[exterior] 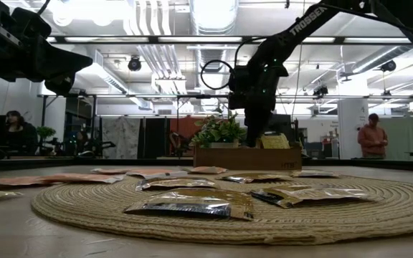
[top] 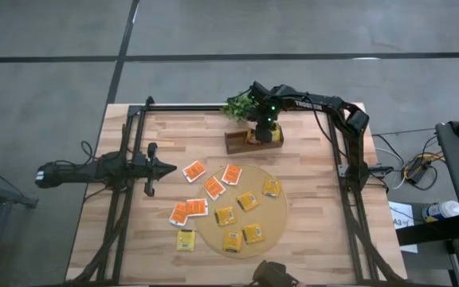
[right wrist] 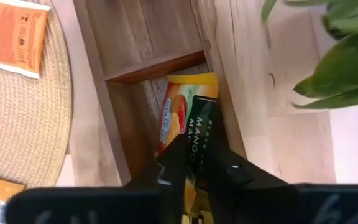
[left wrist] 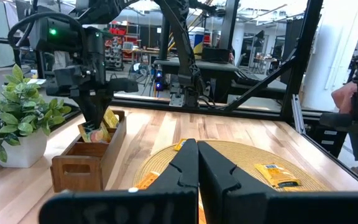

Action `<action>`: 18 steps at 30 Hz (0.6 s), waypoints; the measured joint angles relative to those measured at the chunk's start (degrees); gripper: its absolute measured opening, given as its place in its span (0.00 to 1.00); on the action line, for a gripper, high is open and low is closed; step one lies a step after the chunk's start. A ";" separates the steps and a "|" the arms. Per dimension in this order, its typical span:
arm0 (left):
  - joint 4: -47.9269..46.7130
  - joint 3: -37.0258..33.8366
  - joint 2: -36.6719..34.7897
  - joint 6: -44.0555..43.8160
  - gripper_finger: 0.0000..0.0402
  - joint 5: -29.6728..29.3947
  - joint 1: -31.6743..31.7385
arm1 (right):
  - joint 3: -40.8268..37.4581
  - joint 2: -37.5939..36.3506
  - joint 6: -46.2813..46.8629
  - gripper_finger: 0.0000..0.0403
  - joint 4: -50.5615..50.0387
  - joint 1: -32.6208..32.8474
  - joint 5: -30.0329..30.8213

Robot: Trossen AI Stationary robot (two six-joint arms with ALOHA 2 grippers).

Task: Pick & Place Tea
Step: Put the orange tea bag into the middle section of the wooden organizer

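Yellow packet (right wrist: 197,124) stands upright in wooden box (right wrist: 114,106).

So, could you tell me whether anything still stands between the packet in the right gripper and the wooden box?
Nothing visible does. The right gripper is shut on a yellow tea packet already down inside the wooden box, beside another packet standing there.
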 joint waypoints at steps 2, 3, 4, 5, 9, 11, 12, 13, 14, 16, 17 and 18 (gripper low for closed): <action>0.00 0.00 0.00 0.00 0.00 0.00 0.00 | 0.00 -0.04 -0.13 0.06 0.10 0.00 0.01; 0.00 0.02 0.00 0.00 0.00 0.00 0.00 | 0.00 -0.04 -0.15 0.04 0.08 -0.02 0.05; -0.01 0.01 0.00 0.00 0.00 0.00 0.00 | 0.02 -0.04 -0.14 0.03 0.04 -0.01 0.20; 0.00 0.00 0.00 0.00 0.00 0.00 0.00 | 0.13 -0.04 -0.13 0.03 -0.07 0.00 0.41; 0.00 0.02 0.00 0.00 0.00 0.00 0.00 | 1.16 -0.24 -0.31 0.02 -0.62 0.00 1.32; 0.00 0.00 0.00 0.00 0.00 0.00 0.00 | 2.25 -0.33 -1.46 0.02 -1.47 0.00 1.37; 0.00 0.00 0.00 0.00 0.00 0.00 0.00 | 2.80 -0.40 -2.04 0.02 -1.90 0.00 1.39; 0.00 0.00 0.00 0.00 0.00 0.00 0.00 | 3.39 -0.46 -2.76 0.02 -2.12 0.00 1.39; 0.00 0.01 0.00 0.00 0.00 0.00 0.02 | 3.96 -0.48 -3.62 0.02 -2.35 0.00 1.39; 0.00 0.01 0.00 0.00 0.00 0.00 0.04 | 4.77 -0.50 -5.31 0.02 -3.32 0.02 1.43; 0.00 0.01 0.00 0.00 0.00 0.00 0.04 | 4.94 -0.50 -6.17 0.02 -3.52 0.02 1.48; 0.00 0.02 0.00 0.00 0.00 0.00 0.04 | 4.97 -0.50 -6.90 0.02 -3.47 0.02 1.52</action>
